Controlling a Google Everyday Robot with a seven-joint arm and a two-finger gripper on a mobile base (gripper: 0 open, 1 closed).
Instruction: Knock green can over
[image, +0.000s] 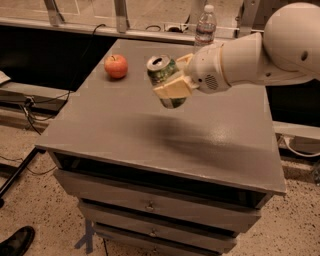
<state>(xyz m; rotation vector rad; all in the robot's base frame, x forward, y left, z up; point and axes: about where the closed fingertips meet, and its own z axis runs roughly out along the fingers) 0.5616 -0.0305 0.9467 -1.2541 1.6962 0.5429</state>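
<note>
**Can in the air, not yet on its side**

My gripper (176, 75) is clamped on the can (161, 70), one finger on either side. I'm holding it clear of the worktop (125, 130), over the middle, tilted with its top leaning left. The apple (116, 66) sits far left and the bottle (205, 27) at the far edge, both well apart from me. I judge this the carry step, with the toppling not done. Next I should lower it, tip it further until it lies flat, then release, and watch that it doesn't roll.

White arm (280, 47) extends, tool (170, 77) (clamped on green can (162, 71)) hanging in mid-air.
</note>
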